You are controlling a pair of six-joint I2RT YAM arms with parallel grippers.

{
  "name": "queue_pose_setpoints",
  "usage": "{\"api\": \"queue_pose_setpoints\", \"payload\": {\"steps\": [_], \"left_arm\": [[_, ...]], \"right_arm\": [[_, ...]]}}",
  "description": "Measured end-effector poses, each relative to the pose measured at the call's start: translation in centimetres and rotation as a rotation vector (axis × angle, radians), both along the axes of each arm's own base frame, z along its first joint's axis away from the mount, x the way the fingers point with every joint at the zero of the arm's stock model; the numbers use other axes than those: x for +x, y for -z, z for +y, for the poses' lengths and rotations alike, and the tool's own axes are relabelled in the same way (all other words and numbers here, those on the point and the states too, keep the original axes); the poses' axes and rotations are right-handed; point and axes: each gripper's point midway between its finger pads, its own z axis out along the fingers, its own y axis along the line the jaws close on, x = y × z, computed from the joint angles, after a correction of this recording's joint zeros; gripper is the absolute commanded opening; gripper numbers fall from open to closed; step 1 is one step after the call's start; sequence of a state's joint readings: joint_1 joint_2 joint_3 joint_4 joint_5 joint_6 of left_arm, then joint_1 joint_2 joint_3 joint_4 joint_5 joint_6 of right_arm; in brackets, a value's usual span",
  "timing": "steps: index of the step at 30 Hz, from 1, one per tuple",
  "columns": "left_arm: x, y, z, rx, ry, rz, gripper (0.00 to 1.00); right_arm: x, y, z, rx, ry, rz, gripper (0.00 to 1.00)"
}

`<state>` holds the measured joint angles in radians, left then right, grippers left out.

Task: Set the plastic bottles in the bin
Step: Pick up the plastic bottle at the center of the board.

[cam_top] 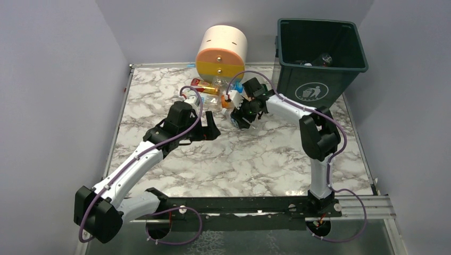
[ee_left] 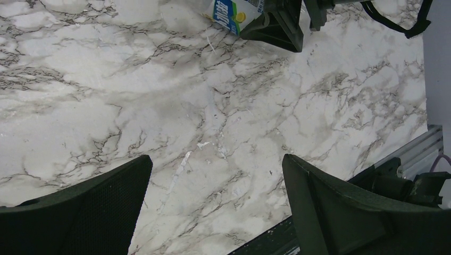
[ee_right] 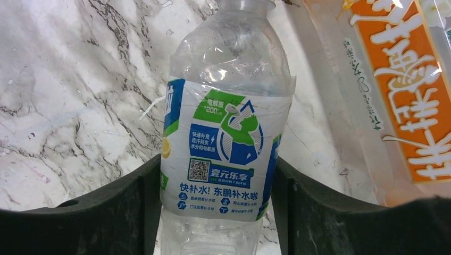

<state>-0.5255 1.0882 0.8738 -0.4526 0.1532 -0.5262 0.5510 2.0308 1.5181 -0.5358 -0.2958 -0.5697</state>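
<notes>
Plastic bottles (cam_top: 205, 87) lie in a small heap to the left of the large dark green square plastic bin (cam_top: 319, 90), on the white, grey-veined marble table (cam_top: 239, 159). One more bottle (cam_top: 325, 58) shows inside the bin.

Farthest left of the bin, the left gripper (cam_top: 210, 129) hangs over bare marble. Its two black fingers are spread wide and nothing lies between them.

Closer to the bin, at the back, stands a cream, orange and yellow round drawer unit (cam_top: 222, 53). The heap sits just in front of it: a red-and-yellow bottle, a clear one (cam_top: 218, 82) and an orange-labelled bottle (ee_right: 409, 79).

Nearer the bin again, at the heap's near edge, the right gripper (cam_top: 240, 118) reaches down to a clear plastic bottle (ee_right: 228, 79) with a white, blue and green label. That bottle lies on the marble, neck pointing away from the wrist camera. The black fingers (ee_right: 133, 212) stand one on each side, and both press against the label's edges — the gripper is pinching the clear plastic bottle around its middle. The orange-labelled bottle lies just beside it.

The bin stands upright at the table's back right corner, with a white litter-person symbol (cam_top: 310, 92) on its front wall.
</notes>
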Motion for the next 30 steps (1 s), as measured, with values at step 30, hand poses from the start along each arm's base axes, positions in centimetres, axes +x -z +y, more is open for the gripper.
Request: {"api": "queue_pose_setpoints", "payload": {"steps": [30], "left_arm": [[-0.7,-1.0,0.2,-0.031,-0.002,-0.025,0.99]], "right_arm": [[0.5,-15.3,2.3,0.196,0.064,-0.222,0.54]]}}
